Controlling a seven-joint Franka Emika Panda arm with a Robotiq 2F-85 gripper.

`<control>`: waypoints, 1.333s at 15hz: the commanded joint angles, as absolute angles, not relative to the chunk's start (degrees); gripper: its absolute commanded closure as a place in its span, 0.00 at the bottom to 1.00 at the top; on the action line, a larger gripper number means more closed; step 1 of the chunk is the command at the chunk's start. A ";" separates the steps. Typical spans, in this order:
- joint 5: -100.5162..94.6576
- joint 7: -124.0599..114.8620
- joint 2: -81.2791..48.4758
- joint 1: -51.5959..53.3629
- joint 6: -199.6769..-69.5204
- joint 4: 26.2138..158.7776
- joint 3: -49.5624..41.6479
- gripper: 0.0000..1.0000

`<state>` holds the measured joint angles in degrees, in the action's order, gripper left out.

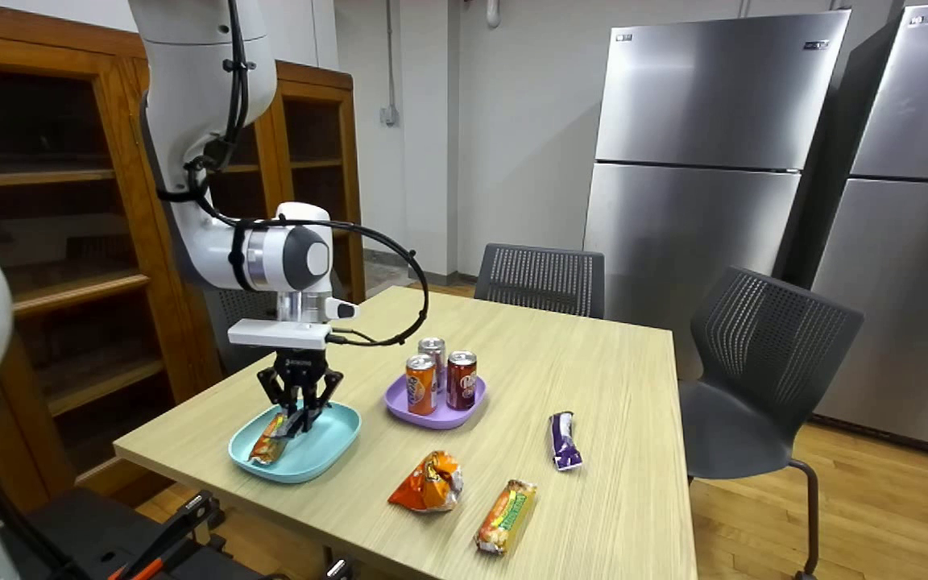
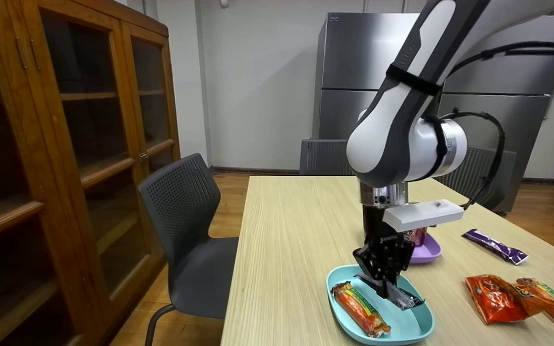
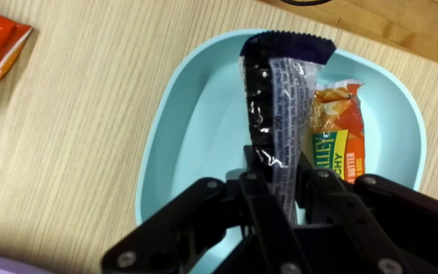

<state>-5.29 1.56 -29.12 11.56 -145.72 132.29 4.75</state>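
My gripper (image 3: 276,161) is shut on a dark-wrapped snack bar (image 3: 284,102) with a pale printed label strip. The gripper points down over a teal plate (image 3: 207,121), and the bar sticks out beyond both sides of the fingers. In both exterior views the gripper (image 1: 300,417) (image 2: 385,283) holds the bar (image 2: 404,298) within the plate's outline; whether the bar touches the plate's floor I cannot tell. An orange granola bar (image 3: 337,133) lies on the plate beside the held bar. It also shows in both exterior views (image 1: 268,441) (image 2: 359,307).
A purple plate (image 1: 441,420) bears an orange can (image 1: 420,387), a dark red can (image 1: 461,381) and a silver can (image 1: 432,348). An orange chip bag (image 1: 432,485), another granola bar (image 1: 506,515) and a purple-wrapped bar (image 1: 564,441) lie on the table (image 1: 609,387). Chairs (image 1: 762,370) (image 2: 185,230) stand around it.
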 commanded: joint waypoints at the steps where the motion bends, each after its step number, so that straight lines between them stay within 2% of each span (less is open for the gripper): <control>1: -5.62 2.15 -27.11 10.53 -148.05 135.65 5.72 0.94; 12: -5.45 1.94 -28.81 10.94 -151.95 136.64 6.44 0.94; 13: -5.61 1.91 -28.65 11.01 -151.93 136.80 6.36 0.53; 15: -5.46 2.05 -28.07 10.78 -152.11 137.25 6.43 0.45; 20: -3.68 2.95 -24.70 8.99 -151.32 138.48 7.30 0.07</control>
